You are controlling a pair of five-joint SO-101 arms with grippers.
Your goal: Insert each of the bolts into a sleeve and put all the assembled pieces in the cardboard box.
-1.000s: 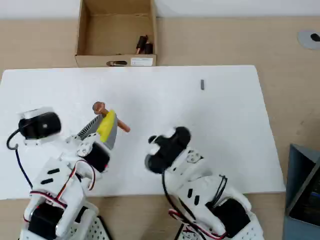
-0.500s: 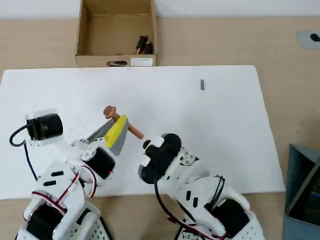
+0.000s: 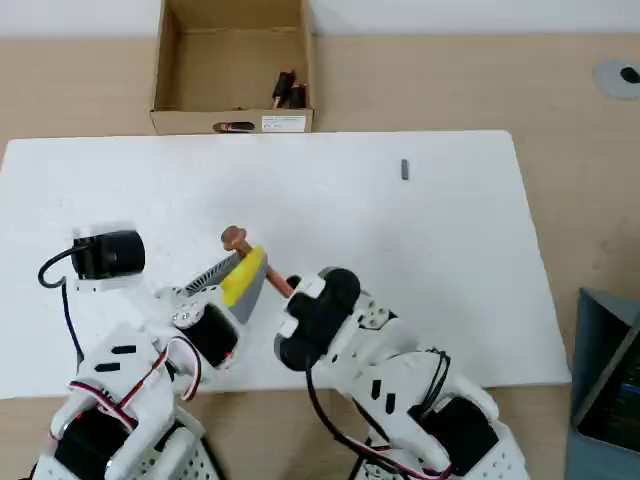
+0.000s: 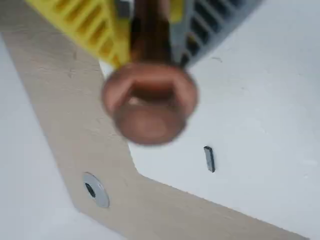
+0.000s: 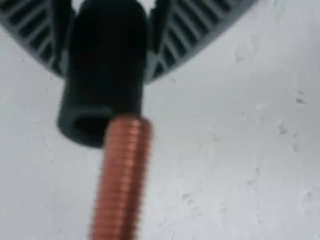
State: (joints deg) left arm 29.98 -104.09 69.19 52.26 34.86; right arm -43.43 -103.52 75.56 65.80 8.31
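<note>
My left gripper (image 3: 243, 275), with one yellow and one grey finger, is shut on a copper bolt (image 3: 252, 258) above the white mat, near its front. The bolt's round head (image 4: 149, 102) faces the left wrist camera. My right gripper (image 5: 107, 55) is shut on a black sleeve (image 5: 102, 75). The bolt's threaded tip (image 5: 122, 175) meets the rim of the sleeve's open end. Two dark assembled pieces (image 3: 288, 90) lie in the cardboard box (image 3: 232, 66) at the back.
A small dark grey piece (image 3: 404, 169) lies on the white mat (image 3: 420, 260) to the back right. A metal disc (image 3: 619, 78) is set in the wooden table at the far right. A grey bin (image 3: 605, 390) stands at the right edge.
The left arm has carried the bolt right and toward the front. The right arm shifted only slightly left, and the bolt's tip has come up to the sleeve.
</note>
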